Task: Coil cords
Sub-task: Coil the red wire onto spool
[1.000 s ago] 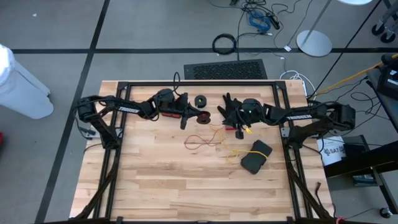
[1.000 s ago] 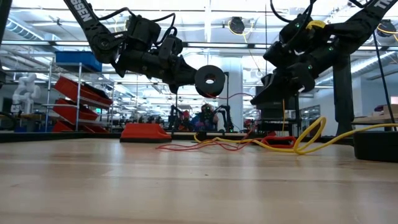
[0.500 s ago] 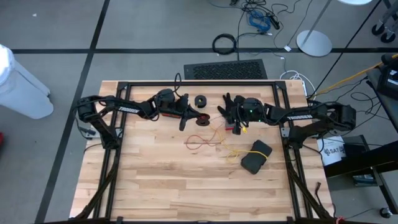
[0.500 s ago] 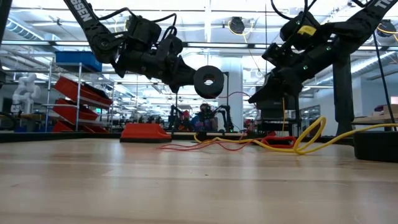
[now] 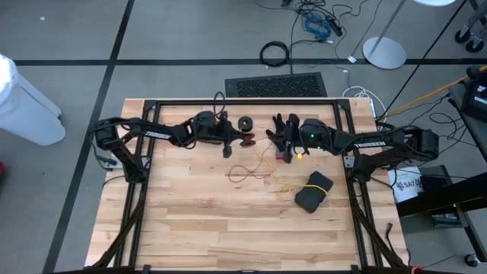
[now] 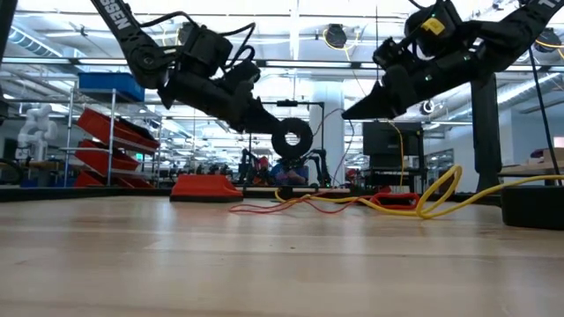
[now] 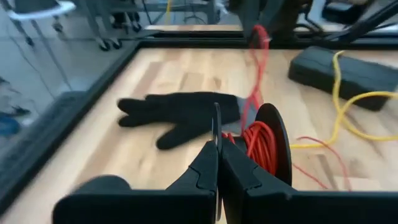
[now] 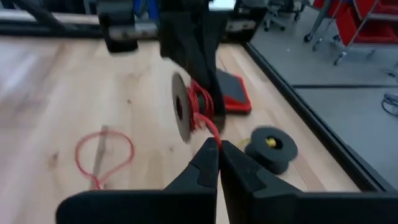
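My left gripper (image 5: pixel 237 141) is shut on a small black reel (image 7: pixel 266 144) wound with red-orange cord, held above the table's far middle. My right gripper (image 8: pixel 217 148) faces it from the right, shut on the red cord (image 8: pixel 208 127) just off the reel. The cord's free length lies in loops (image 5: pixel 243 172) on the wood. A second black reel (image 8: pixel 270 147), with yellow at its hub, lies flat on the table. The yellow cord (image 5: pixel 285 186) lies loose near a black pouch. My left gripper pinches the reel's far flange by its rim between its two fingers, coming nearly level from the table's left. The reel is lifted clear of the table and stands on edge (image 6: pixel 291 138). My right gripper pinches the red cord (image 8: pixel 210 133) between its fingertips, a short way from the reel, coming from the table's right and slanting a little downward. The strand between reel and fingers runs nearly straight, clear of the table.
A black glove (image 7: pixel 180 113) lies flat on the far middle of the table between the arms. A black pouch (image 5: pixel 313 190) sits right of centre. The black frame rail (image 5: pixel 243 103) runs along the far edge. Bare wood (image 5: pixel 228 228) fills the near half.
My right gripper has risen and tipped its fingers up. My left gripper has stayed in place but turned and tipped its fingers downward, so the reel hangs lower than before. The loose cord on the table has kept its place.
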Robot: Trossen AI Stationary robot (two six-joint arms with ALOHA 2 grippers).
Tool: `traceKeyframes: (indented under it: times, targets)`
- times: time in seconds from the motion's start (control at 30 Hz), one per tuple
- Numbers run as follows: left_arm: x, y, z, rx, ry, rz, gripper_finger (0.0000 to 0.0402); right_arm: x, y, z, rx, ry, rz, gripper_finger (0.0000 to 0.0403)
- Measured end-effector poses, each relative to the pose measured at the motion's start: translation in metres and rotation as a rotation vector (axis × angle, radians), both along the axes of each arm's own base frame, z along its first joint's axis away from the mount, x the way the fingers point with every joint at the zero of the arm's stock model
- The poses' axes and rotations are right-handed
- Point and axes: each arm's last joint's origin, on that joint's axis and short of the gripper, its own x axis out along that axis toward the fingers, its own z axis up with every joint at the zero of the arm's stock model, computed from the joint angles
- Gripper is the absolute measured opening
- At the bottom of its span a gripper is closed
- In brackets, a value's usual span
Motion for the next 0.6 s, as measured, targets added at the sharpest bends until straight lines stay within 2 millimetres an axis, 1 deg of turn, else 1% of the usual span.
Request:
traceKeyframes:
  times: [0.1,0.23,0.4,0.47,0.6]
  targets:
    - [0.005,-0.004,0.004,0.068,-0.004,0.028,0.0004,0.003,0.002,0.005,0.009,-0.041,0.001,0.0]
    - [0.012,-0.01,0.011,0.184,0.003,0.098,0.0003,0.01,0.004,0.018,-0.004,-0.09,0.017,0.0]
    - [0.021,-0.019,0.024,0.303,-0.038,0.19,0.0002,0.026,0.009,0.033,-0.028,-0.154,0.052,0.0]
    - [0.023,-0.02,0.03,0.333,-0.065,0.222,0.0002,0.036,0.01,0.034,-0.04,-0.146,0.065,0.0]
    - [0.027,-0.023,0.038,0.352,-0.1,0.268,0.0002,0.058,0.013,0.028,-0.101,-0.098,0.032,0.0]
